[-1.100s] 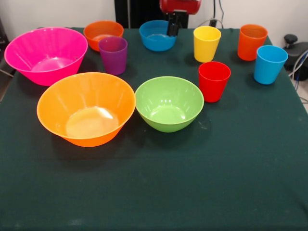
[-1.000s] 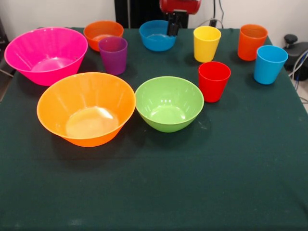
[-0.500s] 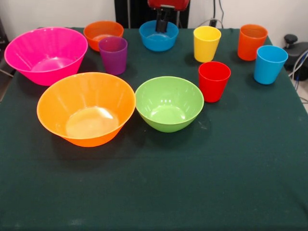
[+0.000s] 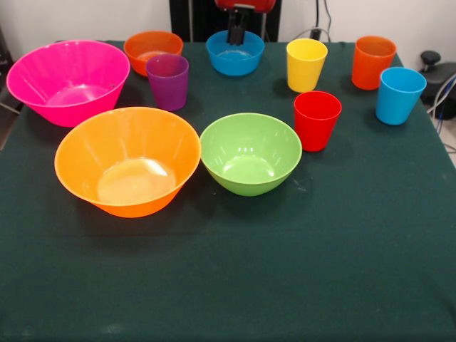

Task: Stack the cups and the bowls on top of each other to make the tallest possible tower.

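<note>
All the cups and bowls stand apart and upright on the green cloth. The big pink bowl [image 4: 68,80] is at the left, with the big orange bowl [image 4: 128,160] in front of it and the green bowl [image 4: 250,152] beside that. In the back row are a small orange bowl [image 4: 152,47], a purple cup [image 4: 167,80] and a small blue bowl [image 4: 235,57]. To the right stand the yellow cup [image 4: 306,64], orange cup [image 4: 372,62], light blue cup [image 4: 400,95] and red cup [image 4: 317,120]. My gripper [image 4: 236,32] hangs just above the blue bowl's back rim, holding nothing visible.
The table's dark green cloth [image 4: 285,271] reaches the picture's lower edge. A black knob-like object [image 4: 430,58] and cables lie just off the table's right side.
The gripper has shifted left and risen, from over the blue bowl's right rim to above its back middle. No cup or bowl has moved.
</note>
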Controlling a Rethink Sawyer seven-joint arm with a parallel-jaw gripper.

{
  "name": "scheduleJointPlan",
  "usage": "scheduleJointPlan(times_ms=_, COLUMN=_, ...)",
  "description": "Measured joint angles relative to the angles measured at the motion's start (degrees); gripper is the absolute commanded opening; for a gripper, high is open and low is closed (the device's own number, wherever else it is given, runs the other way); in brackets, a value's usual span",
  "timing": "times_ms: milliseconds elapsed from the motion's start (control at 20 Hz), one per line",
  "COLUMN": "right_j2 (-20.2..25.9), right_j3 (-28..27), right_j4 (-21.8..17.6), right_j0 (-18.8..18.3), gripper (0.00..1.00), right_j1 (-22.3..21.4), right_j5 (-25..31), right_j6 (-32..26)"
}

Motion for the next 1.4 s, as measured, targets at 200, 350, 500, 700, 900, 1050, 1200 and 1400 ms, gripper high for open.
scheduleJointPlan(times_ms=200, right_j2=0.1, right_j3=0.0, right_j4=0.0, right_j0=0.0, gripper=0.00, right_j1=0.0, right_j5=0.5, right_j6=0.0)
scheduleJointPlan(times_ms=350, right_j2=0.2, right_j3=0.0, right_j4=0.0, right_j0=0.0, gripper=0.00, right_j1=0.0, right_j5=0.9, right_j6=0.0)
scheduleJointPlan(times_ms=500, right_j2=0.3, right_j3=0.0, right_j4=0.0, right_j0=0.0, gripper=0.00, right_j1=0.0, right_j5=0.9, right_j6=0.0)
scheduleJointPlan(times_ms=700, right_j2=0.3, right_j3=0.0, right_j4=0.0, right_j0=0.0, gripper=0.00, right_j1=0.0, right_j5=0.9, right_j6=0.0)
scheduleJointPlan(times_ms=900, right_j2=0.3, right_j3=0.0, right_j4=0.0, right_j0=0.0, gripper=0.00, right_j1=0.0, right_j5=0.9, right_j6=0.0)
scheduleJointPlan(times_ms=1050, right_j2=0.3, right_j3=0.0, right_j4=0.0, right_j0=0.0, gripper=0.00, right_j1=0.0, right_j5=0.9, right_j6=0.0)
scheduleJointPlan(times_ms=1200, right_j2=0.4, right_j3=0.0, right_j4=0.0, right_j0=0.0, gripper=0.00, right_j1=0.0, right_j5=0.9, right_j6=0.0)
scheduleJointPlan(times_ms=1400, right_j2=0.4, right_j3=0.0, right_j4=0.0, right_j0=0.0, gripper=0.00, right_j1=0.0, right_j5=1.1, right_j6=0.0)
